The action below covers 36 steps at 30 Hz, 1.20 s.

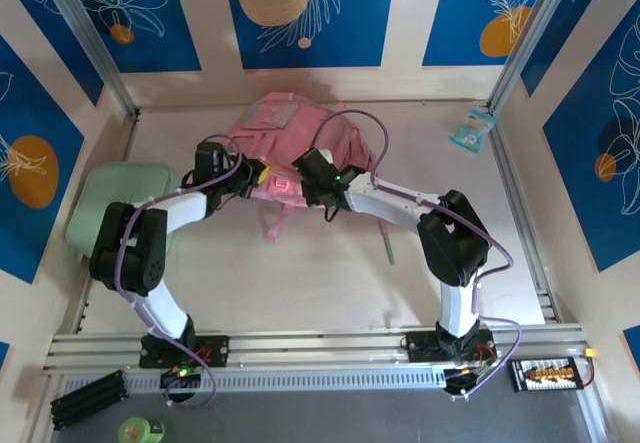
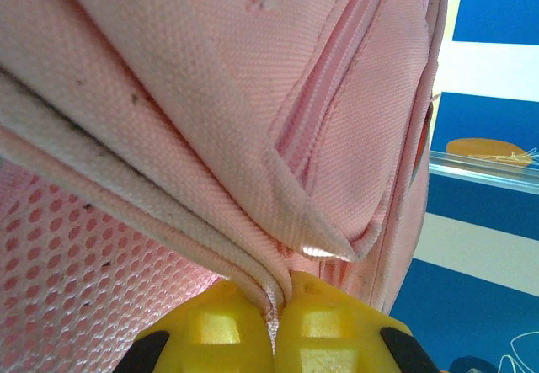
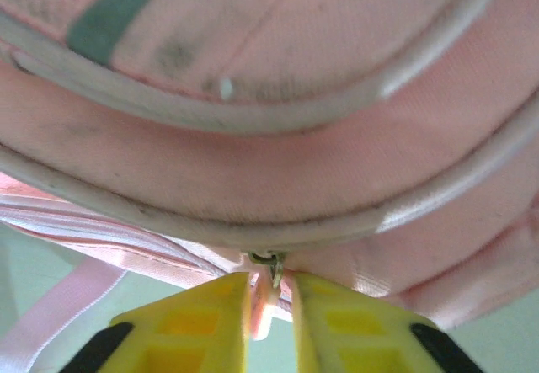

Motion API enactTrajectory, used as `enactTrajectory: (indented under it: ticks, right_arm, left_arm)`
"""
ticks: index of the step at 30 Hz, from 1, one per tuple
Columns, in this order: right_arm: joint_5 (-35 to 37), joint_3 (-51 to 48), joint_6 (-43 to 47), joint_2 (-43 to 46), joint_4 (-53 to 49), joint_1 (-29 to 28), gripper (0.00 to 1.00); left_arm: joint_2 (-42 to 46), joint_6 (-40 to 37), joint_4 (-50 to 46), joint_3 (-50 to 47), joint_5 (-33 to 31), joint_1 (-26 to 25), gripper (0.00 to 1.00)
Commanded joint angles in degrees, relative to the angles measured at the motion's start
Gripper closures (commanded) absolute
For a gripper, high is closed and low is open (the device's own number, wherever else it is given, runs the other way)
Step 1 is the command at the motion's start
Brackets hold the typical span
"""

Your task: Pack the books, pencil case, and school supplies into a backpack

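The pink backpack [image 1: 290,128] lies at the back middle of the table, one strap trailing toward me. My left gripper [image 1: 260,176] is at its left front edge, and in the left wrist view the yellow fingers of that gripper [image 2: 278,310] are shut on a folded seam of the backpack [image 2: 210,95]. My right gripper [image 1: 300,185] is at the front of the bag. Its jaws [image 3: 271,310] stand slightly apart, open, with the pink zipper pull [image 3: 262,310] of the backpack [image 3: 278,162] hanging between them. A thin green pen [image 1: 388,246] lies on the table under the right arm. Books and pencil case are out of view.
A mint-green flat case [image 1: 120,198] lies at the left, partly under the left arm. A small light-blue packet [image 1: 471,128] sits at the back right by the frame post. Metal rails border the table on both sides and along the near edge.
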State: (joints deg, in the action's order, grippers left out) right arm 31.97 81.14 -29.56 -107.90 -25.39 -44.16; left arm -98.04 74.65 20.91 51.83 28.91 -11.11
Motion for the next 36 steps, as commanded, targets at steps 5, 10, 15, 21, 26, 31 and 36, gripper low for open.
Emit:
enactTrajectory:
  ticks: [5,10,15,21,26,31,36]
  right_arm:
    - [-1.9,2.3,6.7,-1.4,2.1,0.7,0.73]
    - [0.1,3.6,3.1,-2.5,0.3,0.9,0.75]
    - [1.6,4.7,-1.0,-3.6,-2.8,0.9,0.79]
    - [4.5,5.0,-2.5,-2.8,-6.3,0.7,0.92]
    - [8.1,3.9,0.4,1.2,-9.2,1.4,0.95]
    - [7.5,0.4,7.8,2.4,-7.1,4.9,0.98]
    - [-3.8,0.0,17.4,1.4,-2.2,7.5,0.95]
  left_arm:
    - [-0.5,-2.4,1.3,1.7,1.1,0.6,1.0]
    - [-0.4,-2.6,1.0,1.7,1.0,0.6,1.0]
    - [-0.5,-2.8,0.8,1.8,0.9,0.6,1.0]
    - [-0.5,-3.4,0.5,1.7,0.8,0.9,1.0]
    - [-0.3,-4.6,-0.4,1.6,0.9,1.8,1.0]
    - [-0.3,-6.3,-2.0,1.6,0.7,2.2,1.0]
    - [-0.6,-7.2,-3.0,1.6,0.8,2.2,1.0]
